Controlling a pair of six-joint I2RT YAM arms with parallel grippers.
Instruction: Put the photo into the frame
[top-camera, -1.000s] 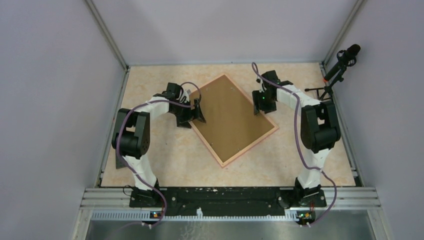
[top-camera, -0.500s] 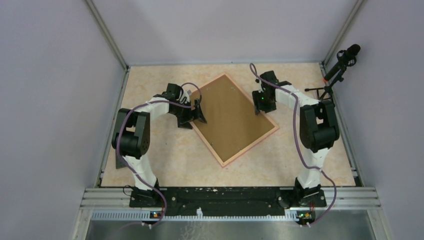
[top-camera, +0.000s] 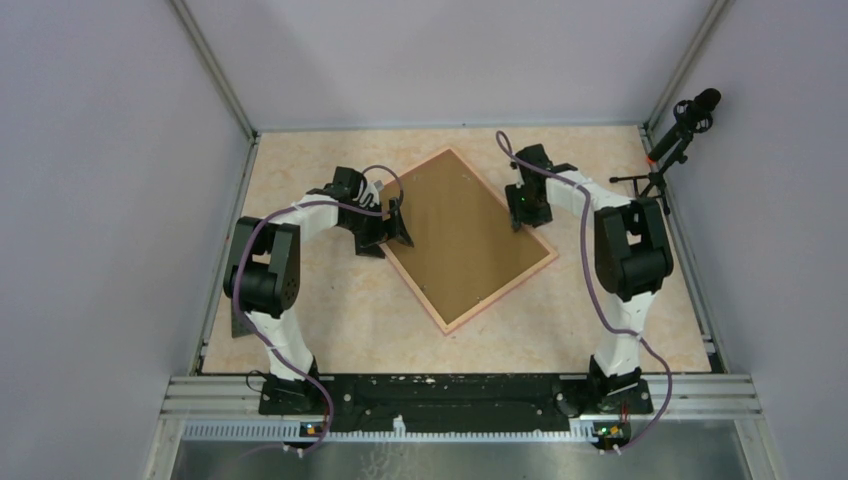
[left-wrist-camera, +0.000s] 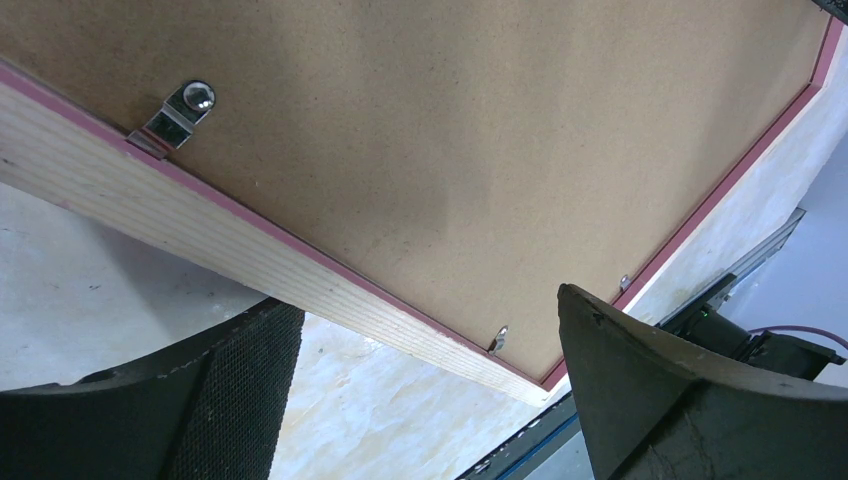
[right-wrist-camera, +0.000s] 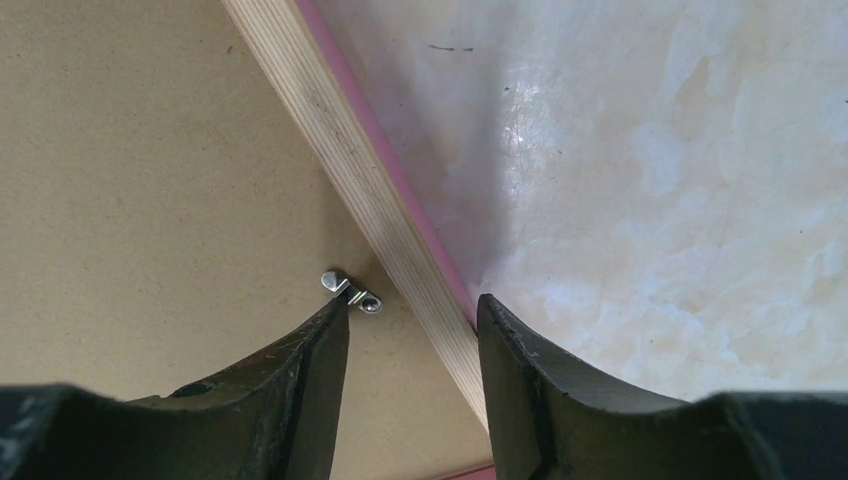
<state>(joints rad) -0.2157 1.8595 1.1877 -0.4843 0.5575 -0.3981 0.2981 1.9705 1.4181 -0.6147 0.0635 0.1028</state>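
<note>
Frame (left-wrist-camera: 250, 250) lies face-down, brown backing board (top-camera: 465, 235) clipped in; left claw (left-wrist-camera: 422, 300) gapes wide, right claw (right-wrist-camera: 412, 305) half-open.

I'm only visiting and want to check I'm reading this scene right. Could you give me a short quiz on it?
1. True or false: the frame lies back side up, with its brown backing board showing.
2. Which hand has its fingers spread wider? A) left hand B) right hand C) both are shut
3. Fill in: the small clip beside the right hand is made of shiny ___.
Key: 1 true; 2 A; 3 metal.
</note>
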